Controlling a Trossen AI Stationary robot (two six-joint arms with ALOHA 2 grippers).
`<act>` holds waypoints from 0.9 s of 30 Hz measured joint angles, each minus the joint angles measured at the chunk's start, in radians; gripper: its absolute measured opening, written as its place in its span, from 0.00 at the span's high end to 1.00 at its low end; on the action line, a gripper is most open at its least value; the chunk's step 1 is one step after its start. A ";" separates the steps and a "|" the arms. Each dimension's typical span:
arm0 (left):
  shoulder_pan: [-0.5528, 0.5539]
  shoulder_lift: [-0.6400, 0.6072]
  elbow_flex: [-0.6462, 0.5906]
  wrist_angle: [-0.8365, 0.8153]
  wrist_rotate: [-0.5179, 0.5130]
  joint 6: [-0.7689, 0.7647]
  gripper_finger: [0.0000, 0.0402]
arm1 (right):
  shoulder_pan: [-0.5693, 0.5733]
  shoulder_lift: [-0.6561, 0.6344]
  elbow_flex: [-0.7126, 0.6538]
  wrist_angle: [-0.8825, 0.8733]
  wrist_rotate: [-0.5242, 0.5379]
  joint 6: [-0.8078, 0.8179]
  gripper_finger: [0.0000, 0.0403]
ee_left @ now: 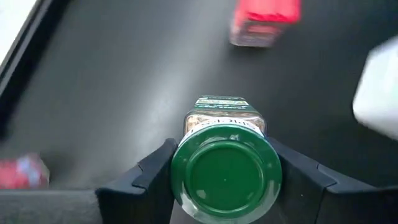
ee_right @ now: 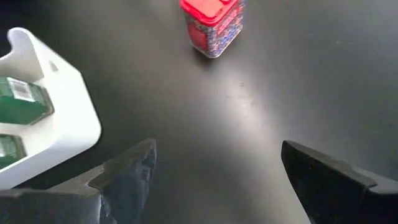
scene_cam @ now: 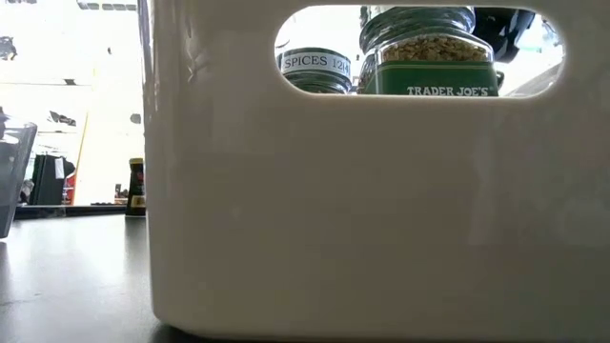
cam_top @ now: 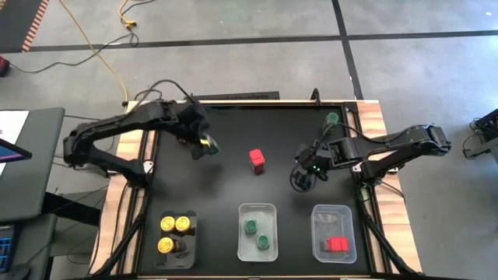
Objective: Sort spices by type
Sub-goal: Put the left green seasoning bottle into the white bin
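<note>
On the near left of the table, the left tray (cam_top: 189, 245) is holding three yellow-lidded jars (cam_top: 176, 231), grouped together because each tray is taking one kind.

Above it, toward the far left, the left gripper (cam_top: 208, 146) is carrying a green-lidded jar (ee_left: 225, 172), with one finger (ee_left: 149, 177) pressing on each side just under the lid. The jar is hanging lid-toward-wrist above the black mat, so it is probably being taken to the middle tray (cam_top: 257, 208), where two green-lidded jars (cam_top: 257, 233) are already sitting. Nothing is lying directly on that path, though the tray's walls are asking for a drop from above, not a slide in.

In the middle of the table, a red-lidded jar (cam_top: 257, 161) is standing alone and upright, well apart from everything else and not yet sorted.

To its right, the right gripper (cam_top: 301, 177) is hovering well above bare mat with its fingers spread wide and nothing between them; its wrist camera is looking straight at the lone red-lidded jar, so that seems to be its next target. The middle tray's corner is sitting just beside that approach.

Behind the right arm, at the far edge, one more green-lidded jar (cam_top: 331, 119) is waiting. On the near right, the right tray (cam_top: 334, 210) is holding one red-lidded jar (cam_top: 336, 245).
</note>
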State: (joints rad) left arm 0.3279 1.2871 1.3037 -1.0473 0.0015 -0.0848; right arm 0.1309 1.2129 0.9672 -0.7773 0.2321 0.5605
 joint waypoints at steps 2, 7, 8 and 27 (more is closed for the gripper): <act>-0.032 0.023 0.000 0.022 0.002 0.093 0.49 | 0.012 0.000 0.000 0.001 0.000 0.019 0.07; -0.097 0.068 0.000 0.041 0.019 0.362 0.49 | 0.027 0.000 0.000 0.012 0.000 0.078 0.07; -0.111 0.077 0.000 0.041 0.023 0.407 0.49 | 0.027 0.000 0.000 0.016 0.000 0.096 0.07; -0.348 0.305 0.000 0.068 0.081 1.056 0.50 | 0.044 0.000 0.000 0.214 0.000 0.359 0.07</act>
State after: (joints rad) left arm -0.0205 1.5921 1.3037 -0.9793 0.0829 0.9709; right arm 0.1747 1.2129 0.9672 -0.5635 0.2325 0.9199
